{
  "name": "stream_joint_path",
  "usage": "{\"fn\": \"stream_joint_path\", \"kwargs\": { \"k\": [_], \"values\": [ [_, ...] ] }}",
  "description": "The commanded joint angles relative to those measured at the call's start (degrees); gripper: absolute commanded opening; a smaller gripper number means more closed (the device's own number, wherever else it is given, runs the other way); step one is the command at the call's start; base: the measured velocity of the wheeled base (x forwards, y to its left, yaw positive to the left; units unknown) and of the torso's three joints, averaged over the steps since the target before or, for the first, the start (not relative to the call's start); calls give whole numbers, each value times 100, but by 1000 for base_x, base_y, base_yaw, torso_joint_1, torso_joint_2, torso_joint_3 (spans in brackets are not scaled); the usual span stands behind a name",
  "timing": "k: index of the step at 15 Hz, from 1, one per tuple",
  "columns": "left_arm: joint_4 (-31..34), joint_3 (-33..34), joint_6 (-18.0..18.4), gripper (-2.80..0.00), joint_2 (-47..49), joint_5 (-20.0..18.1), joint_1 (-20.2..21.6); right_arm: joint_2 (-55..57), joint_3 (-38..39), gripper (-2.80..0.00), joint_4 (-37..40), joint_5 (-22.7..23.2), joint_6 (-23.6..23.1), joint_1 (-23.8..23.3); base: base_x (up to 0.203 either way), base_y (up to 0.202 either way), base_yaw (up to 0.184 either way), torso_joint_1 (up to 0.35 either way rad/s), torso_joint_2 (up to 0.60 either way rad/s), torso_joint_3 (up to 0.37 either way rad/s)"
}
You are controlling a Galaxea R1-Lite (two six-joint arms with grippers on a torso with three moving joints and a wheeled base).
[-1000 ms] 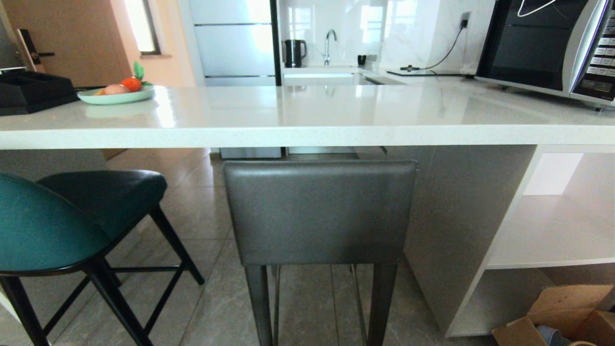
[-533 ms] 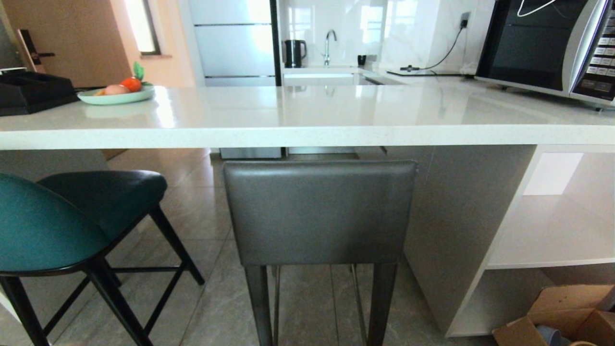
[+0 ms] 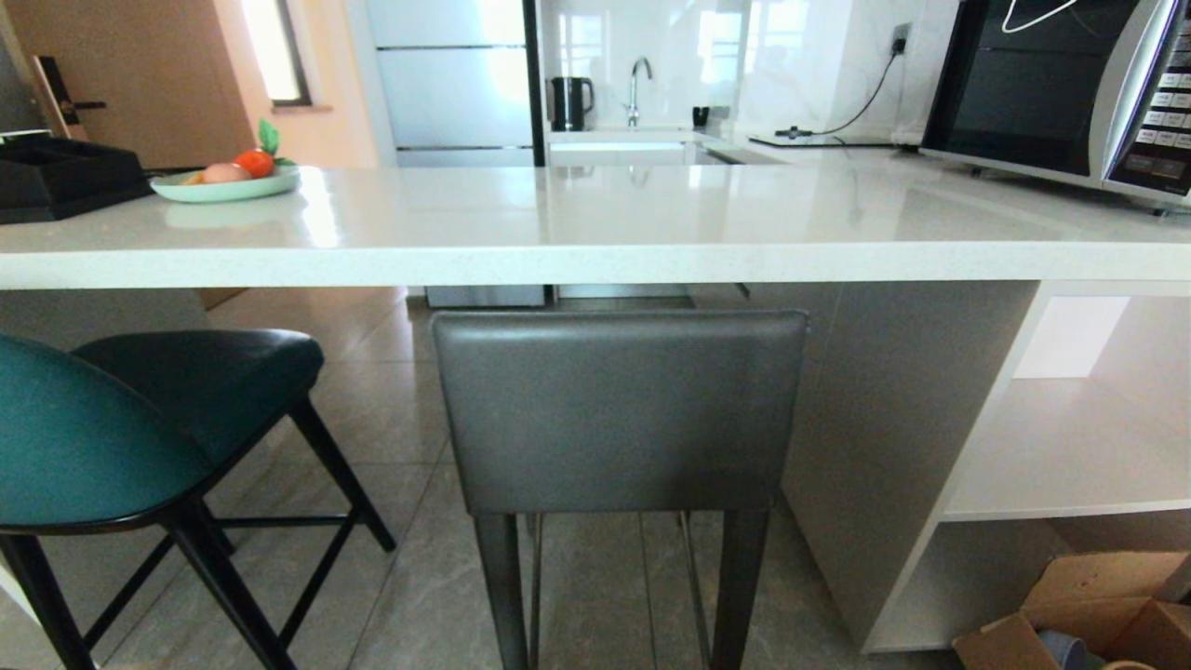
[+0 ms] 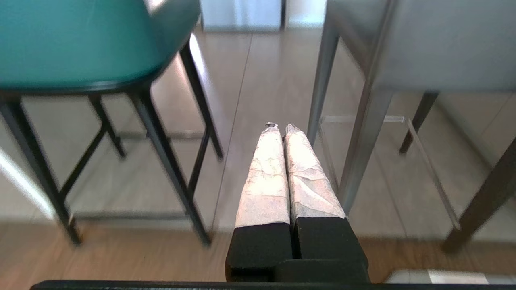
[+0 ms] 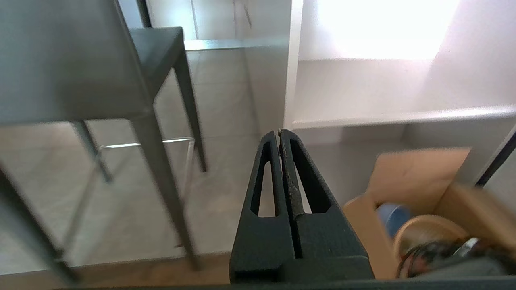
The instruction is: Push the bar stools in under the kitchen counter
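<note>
Grey stool (image 3: 619, 409) backrest facing robot, under counter (image 3: 595, 247) edge; teal stool (image 3: 112, 437) left. Left hand (image 4: 281, 128), right hand (image 5: 279, 132) closed, empty.

Daylight pours in from a window (image 3: 274, 51) at the far left and washes the glossy desk (image 3: 595, 219) with pale glare — the brightest streak lies beside the fruit plate (image 3: 226, 184). Under the slab it is dimmer, and the grey stool (image 3: 619, 409) stands in soft shade. The head view bows slightly at its edges. In the left wrist view the teal stool (image 4: 76, 40) is smeared, perhaps by motion. In the right wrist view the open shelf (image 5: 379, 28) is blown out white — the cardboard box (image 5: 419, 209) is blurred.
</note>
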Motion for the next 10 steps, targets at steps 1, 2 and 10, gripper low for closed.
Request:
{"fn": "stream_joint_path", "kwargs": {
  "k": [1,2,10],
  "values": [
    [-691,428,21,-280,-71,-39,5,6,658,-280,-1185,32,-292,2,0,0,0,0,0,0],
    [-560,429,19,-280,-70,-56,-2,4,716,-280,-1424,77,-343,2,0,0,0,0,0,0],
    [-561,433,63,-280,-70,-86,-4,9,769,-280,-620,525,4,2,0,0,0,0,0,0]
  ]
}}
